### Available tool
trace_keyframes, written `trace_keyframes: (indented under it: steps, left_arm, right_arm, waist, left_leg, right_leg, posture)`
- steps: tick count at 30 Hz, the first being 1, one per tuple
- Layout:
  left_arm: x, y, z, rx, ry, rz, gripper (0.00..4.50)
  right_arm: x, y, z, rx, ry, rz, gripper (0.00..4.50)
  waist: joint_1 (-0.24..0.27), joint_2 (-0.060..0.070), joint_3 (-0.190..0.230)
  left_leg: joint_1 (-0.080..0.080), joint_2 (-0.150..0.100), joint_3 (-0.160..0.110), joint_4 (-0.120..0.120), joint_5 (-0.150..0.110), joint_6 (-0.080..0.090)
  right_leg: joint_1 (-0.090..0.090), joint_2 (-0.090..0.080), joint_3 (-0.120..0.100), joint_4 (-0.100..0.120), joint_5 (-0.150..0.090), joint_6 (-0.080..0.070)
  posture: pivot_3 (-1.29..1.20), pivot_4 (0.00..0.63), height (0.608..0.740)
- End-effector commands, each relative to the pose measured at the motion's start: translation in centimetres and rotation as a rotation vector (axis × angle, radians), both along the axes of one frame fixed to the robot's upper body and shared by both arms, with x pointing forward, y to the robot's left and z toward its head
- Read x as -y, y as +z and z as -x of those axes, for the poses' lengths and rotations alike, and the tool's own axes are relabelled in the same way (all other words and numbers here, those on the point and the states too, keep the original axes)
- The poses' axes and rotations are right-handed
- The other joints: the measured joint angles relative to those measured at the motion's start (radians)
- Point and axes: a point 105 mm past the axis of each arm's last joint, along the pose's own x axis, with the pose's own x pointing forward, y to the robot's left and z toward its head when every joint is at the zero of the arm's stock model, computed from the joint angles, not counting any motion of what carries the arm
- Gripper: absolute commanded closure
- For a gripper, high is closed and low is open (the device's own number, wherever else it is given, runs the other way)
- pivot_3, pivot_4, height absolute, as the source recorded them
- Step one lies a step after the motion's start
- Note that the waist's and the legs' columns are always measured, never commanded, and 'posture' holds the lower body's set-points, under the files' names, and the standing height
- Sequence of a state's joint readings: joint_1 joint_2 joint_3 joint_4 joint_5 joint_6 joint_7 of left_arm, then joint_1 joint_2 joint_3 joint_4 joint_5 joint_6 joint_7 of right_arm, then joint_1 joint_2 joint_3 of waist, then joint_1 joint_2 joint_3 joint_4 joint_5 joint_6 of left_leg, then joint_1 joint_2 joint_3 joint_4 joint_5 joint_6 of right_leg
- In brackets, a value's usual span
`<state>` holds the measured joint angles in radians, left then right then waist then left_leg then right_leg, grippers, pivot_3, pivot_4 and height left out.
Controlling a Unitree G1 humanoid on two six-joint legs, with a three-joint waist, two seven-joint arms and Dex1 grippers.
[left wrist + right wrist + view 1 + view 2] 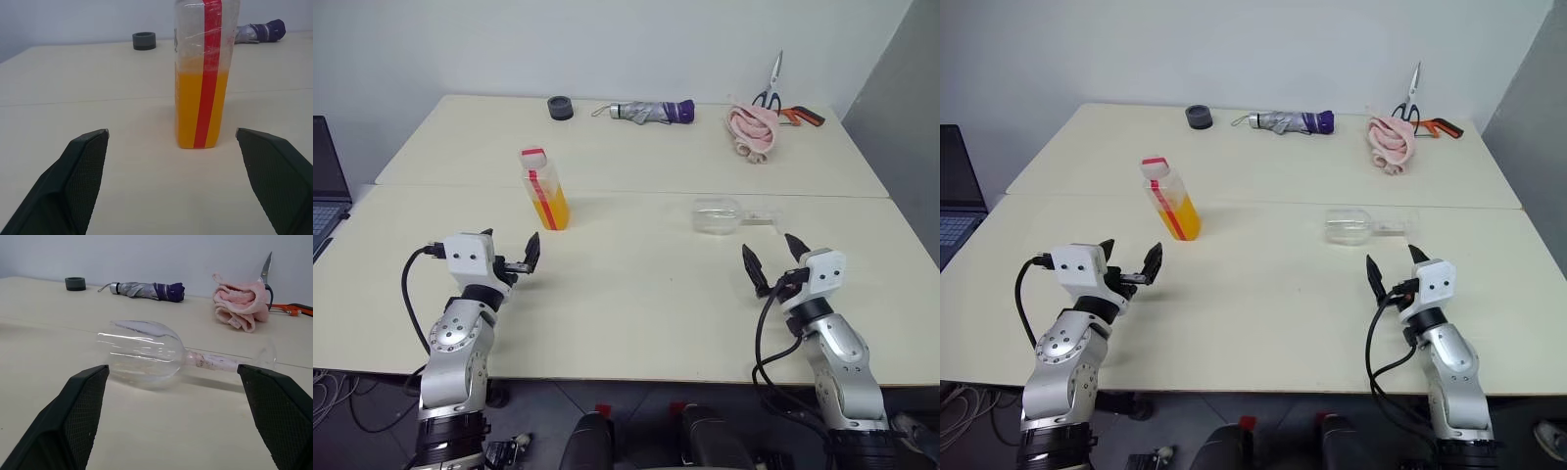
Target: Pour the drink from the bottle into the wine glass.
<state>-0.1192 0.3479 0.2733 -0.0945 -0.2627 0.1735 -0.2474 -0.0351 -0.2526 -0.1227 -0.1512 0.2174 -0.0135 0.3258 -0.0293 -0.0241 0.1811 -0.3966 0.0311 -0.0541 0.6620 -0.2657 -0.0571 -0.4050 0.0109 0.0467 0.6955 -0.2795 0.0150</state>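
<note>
Closest to the robot, the left gripper (pixel 512 253) and the right gripper (pixel 771 254) hang just over the table (pixel 636 294), both wide open and holding nothing. A little past the left one stands the bottle (pixel 544 188), upright, with its cap on. The left wrist view shows the drink (pixel 201 107) fills about its lower half. Past the right gripper, the wine glass (pixel 146 352) lies on its side, empty. At the far edge sit a dark ring (pixel 561 108), a folded umbrella (pixel 651 112), a pink cloth (pixel 752 130) and scissors (pixel 773 88).
</note>
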Motion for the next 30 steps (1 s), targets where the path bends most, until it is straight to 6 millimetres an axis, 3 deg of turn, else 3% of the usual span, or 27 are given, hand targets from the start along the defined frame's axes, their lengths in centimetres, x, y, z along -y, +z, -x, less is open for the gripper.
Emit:
trace_keyframes:
  steps: [1,14,23,27,30]
  left_arm:
    - [0.3,2.0,0.2,0.076,-0.002,-0.037,0.04]
    - [0.4,2.4,0.3,0.097,-0.013,-0.044,0.04]
    - [-0.4,2.3,0.0,0.071,0.002,0.018,0.04]
    - [-0.5,2.7,-1.0,0.044,0.028,0.010,0.04]
    - [-0.7,3.2,-1.9,0.024,0.056,-0.002,0.04]
  right_arm:
    - [0.2,1.1,-0.1,0.044,-0.005,0.006,0.00]
    - [-0.7,0.8,0.1,0.027,0.048,0.014,0.00]
    - [-3.6,1.5,1.0,-0.003,0.264,0.028,0.00]
    - [-6.8,2.9,2.4,-0.065,0.514,0.043,0.00]
    - [-7.9,3.3,3.0,-0.105,0.606,0.058,0.00]
  waist:
    - [0.000,0.000,0.000]
    - [0.000,0.000,0.000]
    - [0.000,0.000,0.000]
    - [0.000,0.000,0.000]
    - [0.000,0.000,0.000]
  left_leg:
    - [0.000,0.000,0.000,0.000,0.000,0.000]
    - [0.000,0.000,0.000,0.000,0.000,0.000]
    - [0.000,0.000,0.000,0.000,0.000,0.000]
    - [0.000,0.000,0.000,0.000,0.000,0.000]
    - [0.000,0.000,-0.001,0.001,0.000,0.000]
  right_leg:
    - [0.000,0.000,0.000,0.000,0.000,0.000]
    - [0.000,0.000,0.000,0.000,0.000,0.000]
    - [0.000,0.000,0.000,0.000,0.000,0.000]
    - [0.000,0.000,0.000,0.000,0.000,0.000]
    - [0.000,0.001,-0.001,0.000,0.000,0.000]
  posture:
    - [0.00,0.150,0.740]
    - [0.00,0.150,0.740]
    - [0.00,0.150,0.740]
    - [0.00,0.150,0.740]
    - [0.00,0.150,0.740]
